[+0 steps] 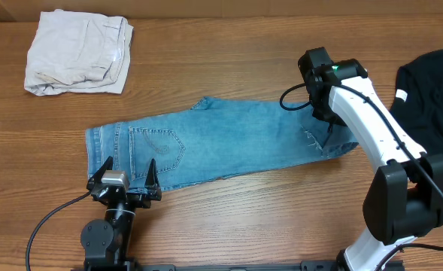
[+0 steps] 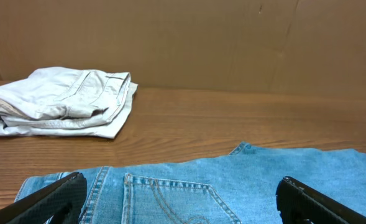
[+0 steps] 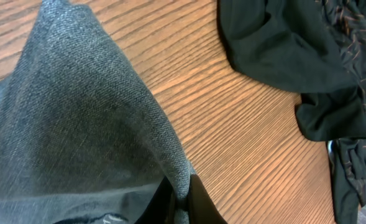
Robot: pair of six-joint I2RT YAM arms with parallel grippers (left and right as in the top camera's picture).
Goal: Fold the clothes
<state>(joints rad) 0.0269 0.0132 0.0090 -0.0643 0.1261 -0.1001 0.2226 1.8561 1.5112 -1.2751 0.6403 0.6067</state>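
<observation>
The light-blue jeans (image 1: 221, 143) lie lengthwise across the table, waist at the left, stitched back pocket (image 2: 170, 200) facing up. My left gripper (image 1: 123, 181) is open at the waist's near edge, one finger on each side of the pocket, holding nothing. My right gripper (image 3: 181, 202) is shut on a pinched fold of the jeans (image 3: 77, 112) at the leg end, lifting the cloth off the table. The black garment (image 1: 432, 98) with a white tag lies at the far right, also in the right wrist view (image 3: 294, 56). The off-white garment (image 1: 78, 53) is folded at the back left.
A cardboard wall (image 2: 232, 43) stands behind the table. Bare wood (image 3: 245, 143) lies between the jeans' leg end and the black garment. The off-white garment also shows in the left wrist view (image 2: 64, 102).
</observation>
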